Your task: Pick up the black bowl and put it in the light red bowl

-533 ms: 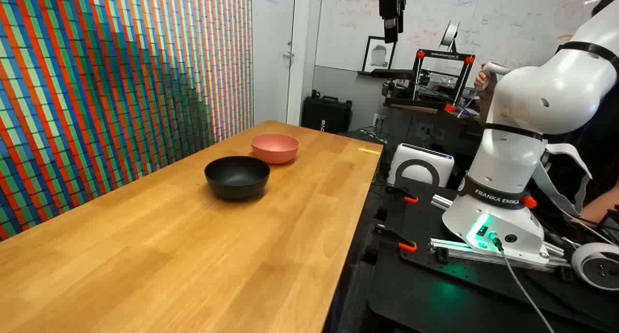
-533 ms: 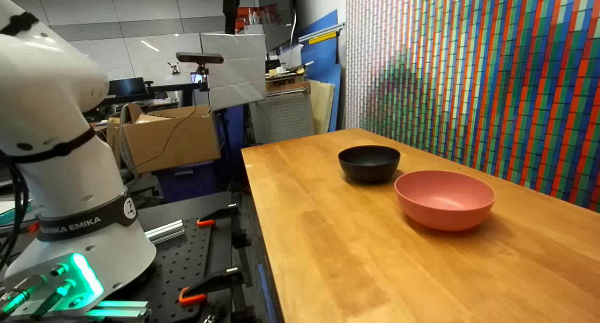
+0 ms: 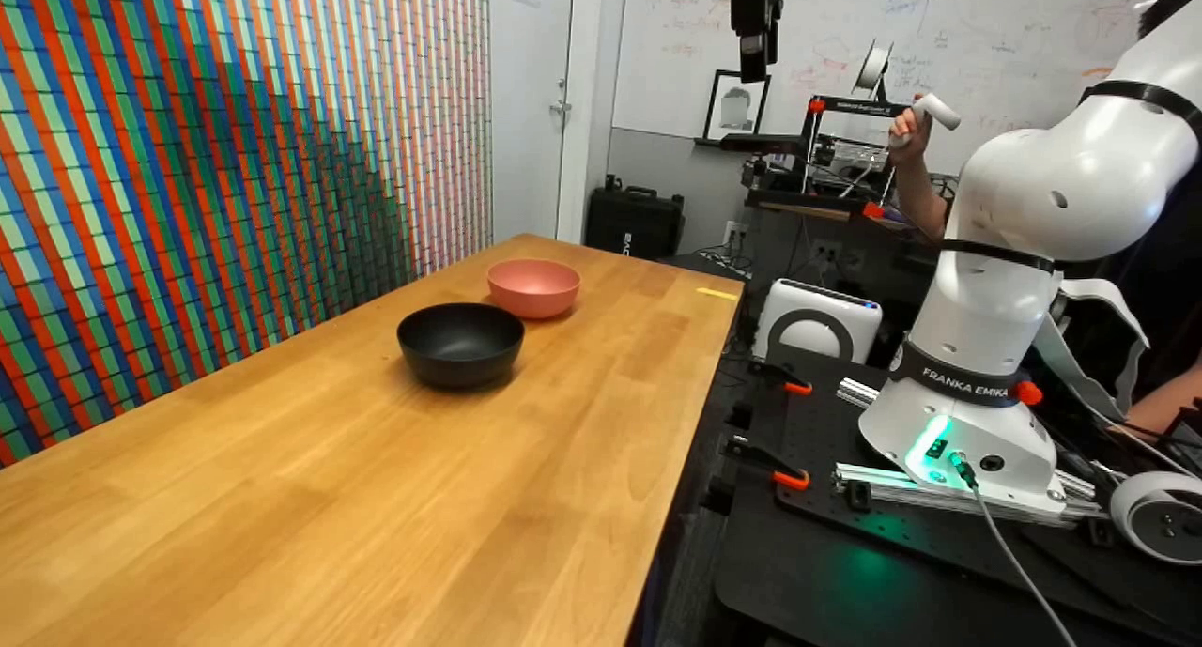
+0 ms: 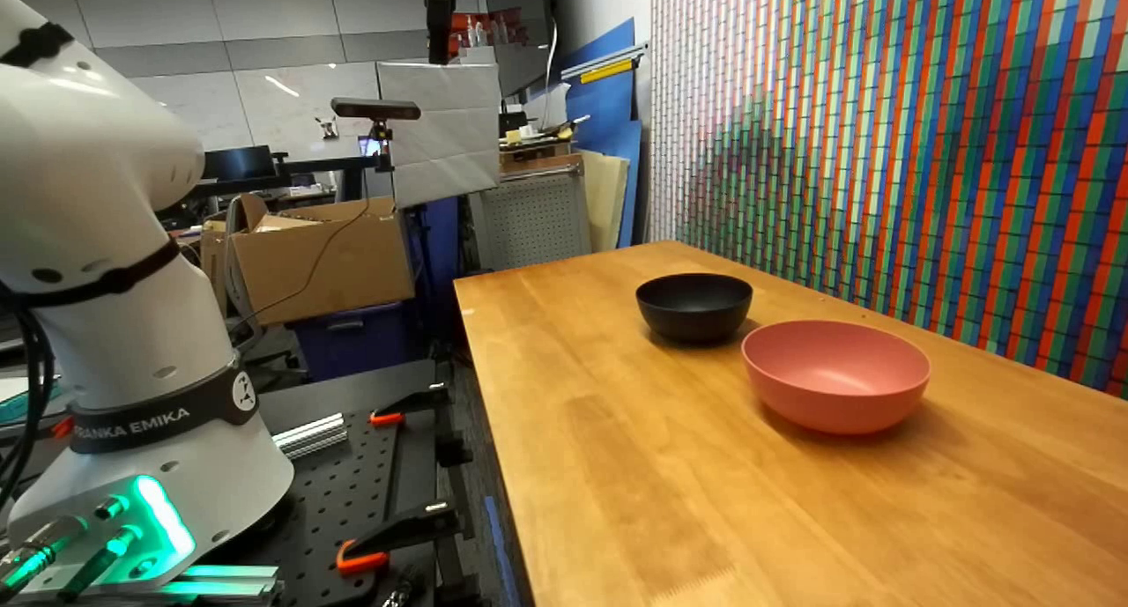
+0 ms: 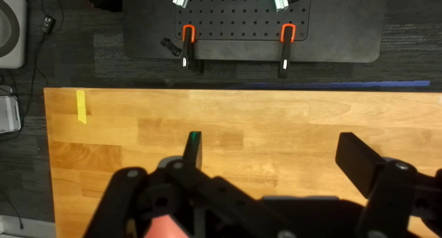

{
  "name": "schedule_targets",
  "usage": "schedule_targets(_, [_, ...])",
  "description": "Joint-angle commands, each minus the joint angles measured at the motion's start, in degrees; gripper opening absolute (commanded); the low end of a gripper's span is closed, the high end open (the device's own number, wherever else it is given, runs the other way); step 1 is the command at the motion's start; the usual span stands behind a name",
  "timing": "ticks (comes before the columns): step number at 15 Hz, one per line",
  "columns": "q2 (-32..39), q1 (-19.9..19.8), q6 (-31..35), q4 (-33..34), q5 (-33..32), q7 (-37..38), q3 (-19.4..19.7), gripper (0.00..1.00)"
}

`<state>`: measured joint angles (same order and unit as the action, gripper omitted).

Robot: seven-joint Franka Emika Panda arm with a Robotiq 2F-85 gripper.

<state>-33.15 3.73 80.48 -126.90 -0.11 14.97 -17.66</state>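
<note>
The black bowl (image 3: 460, 346) stands upright on the wooden table; it also shows in an exterior view (image 4: 694, 308). The light red bowl (image 3: 533, 288) stands upright close beside it and also shows in an exterior view (image 4: 835, 378). Both bowls look empty. My gripper (image 5: 269, 146) is open, with nothing between its fingers. It hangs high above the table, well above both bowls, at the top edge of both exterior views (image 3: 754, 60) (image 4: 440, 48). In the wrist view a piece of the light red bowl (image 5: 165, 228) shows behind the gripper; the black bowl does not show there.
The wooden table (image 3: 376, 497) runs along a colourful striped wall (image 3: 235, 159). The robot base (image 3: 967, 422) stands on a black platform (image 5: 241, 49) with orange-tipped clamps (image 5: 286, 48) by the table's edge. A yellow tape strip (image 5: 81, 106) marks one table corner. A person's hand holds a white controller (image 3: 934, 112).
My gripper has shifted slightly, a little left in an exterior view and a little right in an exterior view. The person's hand with the controller has risen. Both bowls have stayed put.
</note>
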Motion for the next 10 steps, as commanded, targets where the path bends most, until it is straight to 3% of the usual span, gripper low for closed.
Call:
schedule_targets(1, [4.5, 1.2, 7.1, 2.7, -0.5, 1.3, 0.6, 1.00])
schedule_targets(6, [16.4, 1.1, 20.9, 7.2, -0.3, 2.4, 0.3, 1.00])
schedule_targets(10, [28.4, 2.2, 27.9, 12.5, 0.0, 3.0, 0.7, 1.00])
